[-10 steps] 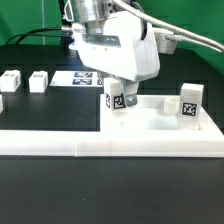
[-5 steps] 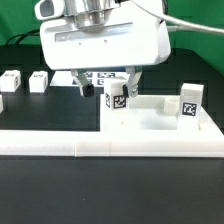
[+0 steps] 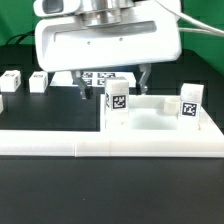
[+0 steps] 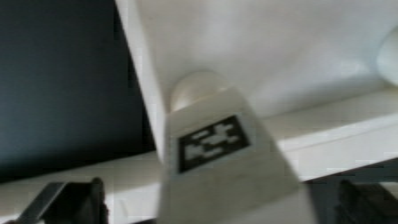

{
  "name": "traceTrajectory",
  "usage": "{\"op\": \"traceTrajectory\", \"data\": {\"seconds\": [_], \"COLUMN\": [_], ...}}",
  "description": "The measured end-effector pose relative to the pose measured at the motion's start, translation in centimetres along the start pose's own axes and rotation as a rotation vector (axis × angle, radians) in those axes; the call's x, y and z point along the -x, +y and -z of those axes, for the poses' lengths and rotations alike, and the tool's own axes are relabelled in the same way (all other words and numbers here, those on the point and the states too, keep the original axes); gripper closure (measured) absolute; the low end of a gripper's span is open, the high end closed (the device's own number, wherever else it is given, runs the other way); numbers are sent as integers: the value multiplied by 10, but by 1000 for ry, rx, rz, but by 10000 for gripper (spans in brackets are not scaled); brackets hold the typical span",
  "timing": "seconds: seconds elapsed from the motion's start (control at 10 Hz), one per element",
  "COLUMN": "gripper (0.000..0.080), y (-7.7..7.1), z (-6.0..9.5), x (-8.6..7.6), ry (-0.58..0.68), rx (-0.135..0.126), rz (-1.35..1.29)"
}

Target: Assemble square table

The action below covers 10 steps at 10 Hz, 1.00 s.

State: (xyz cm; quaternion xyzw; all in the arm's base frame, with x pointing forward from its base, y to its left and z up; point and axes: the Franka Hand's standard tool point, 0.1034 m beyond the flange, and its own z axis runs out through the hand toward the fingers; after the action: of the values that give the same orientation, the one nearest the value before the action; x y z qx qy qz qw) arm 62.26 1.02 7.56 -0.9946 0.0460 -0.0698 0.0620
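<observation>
white leg post (image 3: 117, 112) standing on slab (image 3: 155, 124) shows black-and-white tag (image 3: 119, 99).

worktop (image 3: 100, 190): black, matte | backdrop (image 3: 210, 60): green | light: bright, even

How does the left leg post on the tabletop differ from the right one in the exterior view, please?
The left leg post stands below the open hand, between its fingers, at the left edge of the square tabletop; the right leg post stands clear of the hand, near the right edge. Both are white, upright and tagged.
</observation>
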Motion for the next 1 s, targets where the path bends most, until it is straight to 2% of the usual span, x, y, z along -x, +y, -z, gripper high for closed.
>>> {"op": "traceTrajectory", "data": {"seconds": [0.2, 0.3, 0.4, 0.5, 0.6, 0.8, 1.0], "gripper": [151, 237, 373, 373, 500, 507, 510], "y": [-2, -1, -1, 0, 5, 7, 9], "z": [-7, -6, -7, -6, -6, -5, -6], "x": [3, 2, 2, 2, 1, 0, -1], "ry": [4, 6, 5, 7, 11, 14, 16], "rx": [12, 12, 12, 12, 17, 17, 13], "rz": [130, 119, 119, 77, -39, -191, -459]}}
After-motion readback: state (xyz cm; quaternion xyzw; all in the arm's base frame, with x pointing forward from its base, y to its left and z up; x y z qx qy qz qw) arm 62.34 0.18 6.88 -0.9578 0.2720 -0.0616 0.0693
